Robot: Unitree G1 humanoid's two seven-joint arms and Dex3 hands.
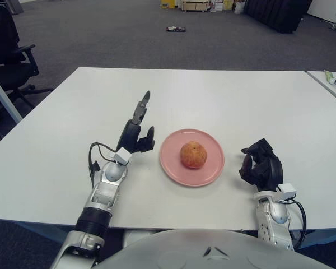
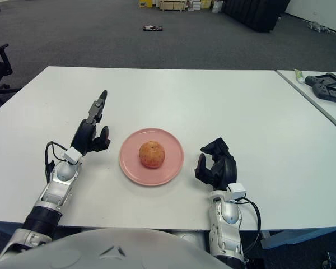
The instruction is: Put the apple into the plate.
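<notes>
Pink plate (image 1: 210, 171) sits at the centre of the frame on the white table (image 1: 241, 101), and the apple (image 1: 193, 154) is right there in the middle of it, reddish-orange, resting on the plate's surface. Left hand (image 1: 137, 131) shows just left of the plate, one finger (image 1: 143, 106) pointing up and away, the others loosely spread, holding nothing. Right hand (image 1: 261, 165) shows to the right of the plate, a little apart from its rim, its dark fingers curled inward around nothing. Office chair (image 1: 8, 50) stands at the upper left edge.
</notes>
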